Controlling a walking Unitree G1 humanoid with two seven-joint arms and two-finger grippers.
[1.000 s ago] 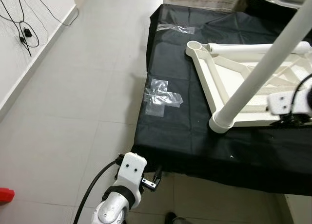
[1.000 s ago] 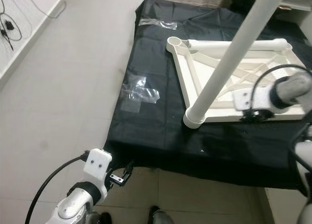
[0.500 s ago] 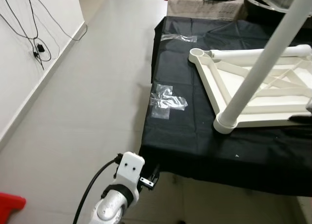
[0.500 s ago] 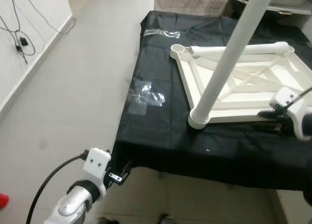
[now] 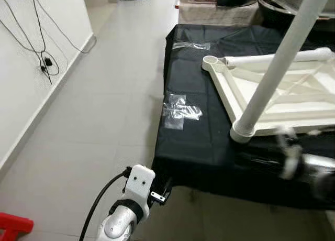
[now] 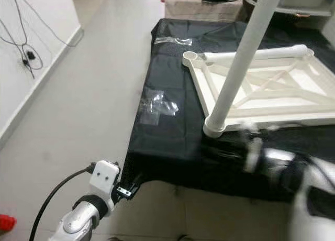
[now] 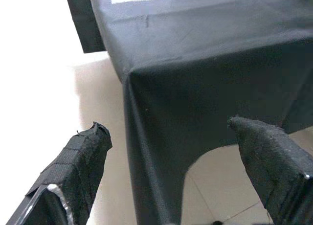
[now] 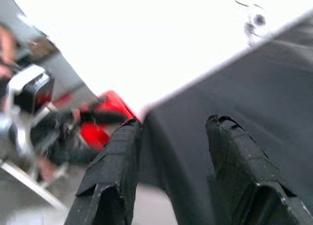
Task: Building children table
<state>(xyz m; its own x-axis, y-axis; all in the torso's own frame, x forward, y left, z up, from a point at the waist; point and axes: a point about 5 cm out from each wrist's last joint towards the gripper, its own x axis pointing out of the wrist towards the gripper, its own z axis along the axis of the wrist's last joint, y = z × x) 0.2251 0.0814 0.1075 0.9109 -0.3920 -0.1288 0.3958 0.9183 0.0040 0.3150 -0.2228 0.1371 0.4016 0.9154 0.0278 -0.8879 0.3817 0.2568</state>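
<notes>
A white children's table [image 5: 272, 102] lay upside down on a tabletop [image 5: 204, 146] covered with a black cloth, in the upper right of the left eye view. Its underside showed white ribs that crossed each other. One long white leg [image 5: 277, 68] stood up from the near corner of the white table and ran out past the top right of the frame. Another white leg [image 6: 256, 53] lay flat along the far edge of the white table. A round socket [image 5: 210, 60] sat at the far left corner of it.

Two bits of clear tape were stuck on the black cloth. One tape piece [image 5: 179, 111] was in the middle of the frame near the left edge of the tabletop. The other tape strip [image 5: 191, 45] was farther up.

The left end effector [image 7: 168, 137] hung low at the bottom of the frame, just beside the near corner of the tabletop, above the pale tiled floor [image 5: 104, 115]. Its two black fingers [image 7: 80, 161] were spread wide apart and held nothing. The cloth corner hung between them in the left wrist view.

The right end effector [image 8: 171, 132] was at the lower right of the frame, blurred, over the near edge of the black cloth. Its fingers were apart and gripped nothing.

Black cables [image 5: 36, 42] hung on the white wall at the upper left. A red thing [image 5: 13, 224] lay on the floor at the lower left corner.
</notes>
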